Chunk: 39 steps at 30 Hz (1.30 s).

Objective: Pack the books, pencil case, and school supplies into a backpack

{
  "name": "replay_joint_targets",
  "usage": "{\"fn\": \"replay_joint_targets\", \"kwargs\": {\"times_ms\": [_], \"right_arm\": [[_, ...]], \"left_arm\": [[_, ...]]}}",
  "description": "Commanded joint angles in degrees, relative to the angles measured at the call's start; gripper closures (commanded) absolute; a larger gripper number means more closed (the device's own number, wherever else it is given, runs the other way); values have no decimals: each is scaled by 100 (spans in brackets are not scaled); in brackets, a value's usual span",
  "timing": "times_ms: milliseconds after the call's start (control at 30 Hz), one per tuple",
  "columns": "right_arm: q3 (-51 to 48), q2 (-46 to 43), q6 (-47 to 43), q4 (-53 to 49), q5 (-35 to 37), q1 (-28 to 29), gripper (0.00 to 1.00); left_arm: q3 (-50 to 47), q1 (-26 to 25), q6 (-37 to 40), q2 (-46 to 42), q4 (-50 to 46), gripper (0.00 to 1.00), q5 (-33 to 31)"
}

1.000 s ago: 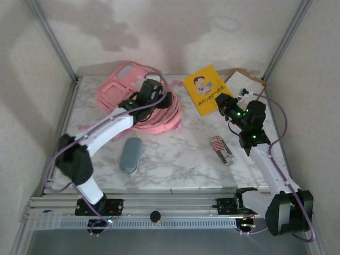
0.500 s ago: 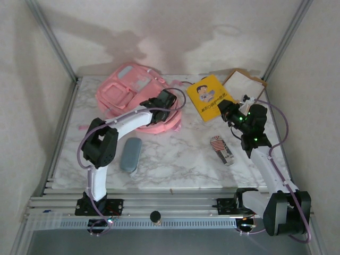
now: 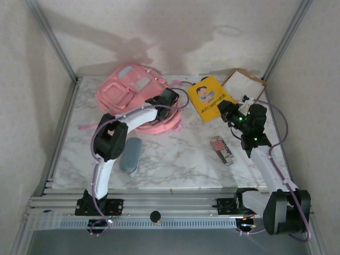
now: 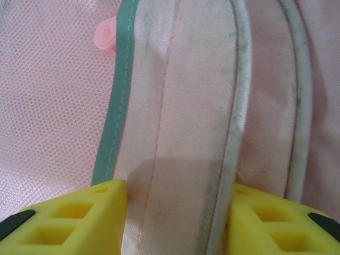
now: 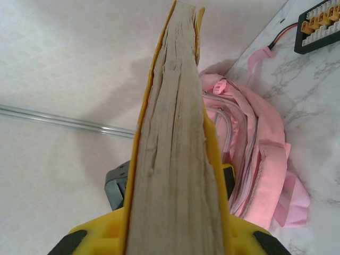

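The pink backpack (image 3: 125, 90) lies at the back left of the table. My left gripper (image 3: 169, 100) is at its right edge. In the left wrist view my left gripper (image 4: 178, 212) presses both yellow pads against a pale pink band of the backpack (image 4: 186, 106). My right gripper (image 3: 227, 109) is shut on the books (image 3: 209, 97), yellow cover up, lifted off the table. Their page edges (image 5: 175, 159) run between the pads of my right gripper (image 5: 175, 234). The grey-blue pencil case (image 3: 130, 154) lies front left. The flag-striped school supplies pack (image 3: 221, 149) lies front right.
A brown cardboard tray (image 3: 244, 83) with a white inside sits at the back right corner. Walls and metal frame posts close in the table on three sides. A black terminal strip (image 5: 319, 26) with orange connectors lies on the marble beyond the backpack (image 5: 265, 159).
My left gripper came down onto the backpack at its right edge, its elbow folding in, and its jaws narrowed onto the band. My right gripper carried the books slightly down.
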Motion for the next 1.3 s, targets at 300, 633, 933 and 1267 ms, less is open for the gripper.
{"fn": "replay_joint_targets", "kwargs": {"times_ms": [300,633,933,1267], "right_arm": [[-39,72,-288,319,-88,-35,100],[-194,125,-362,153,-279,40,100],[-35,1146,53,1127,-85,969,100],[1443,3600,720,3129,14,2131,100]], "left_arm": [[275,319,534,-258,-103,100,444],[847,733,445,-1032,-394,100,321],[1452,1135,134,-1550,-418,100,1182],[1786,1210,222,-1769,-584,100,1690]]}}
